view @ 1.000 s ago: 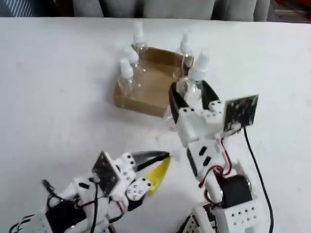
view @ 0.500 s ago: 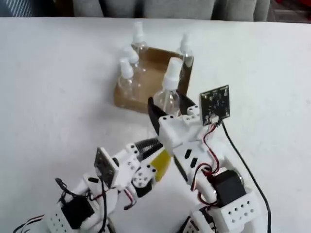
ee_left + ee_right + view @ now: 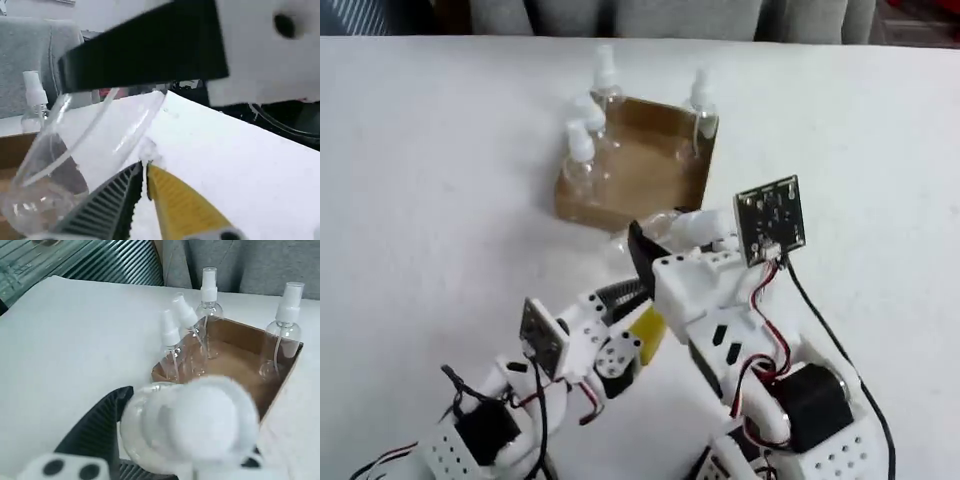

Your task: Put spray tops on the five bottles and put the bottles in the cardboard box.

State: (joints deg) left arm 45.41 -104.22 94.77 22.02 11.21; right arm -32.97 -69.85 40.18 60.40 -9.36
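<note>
The right gripper [image 3: 665, 235] fingers clamp the fifth bottle [image 3: 190, 425], tilted, centre frame before the cardboard box [image 3: 588, 210]; left gripper [image 3: 145, 172] fingers closed. Carried low, it may ram the box wall.

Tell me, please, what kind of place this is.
Probably a robotics lab or hobby workbench: two small robot arms with bare wiring share a plain white table with spray bottles in a cardboard box.
</note>
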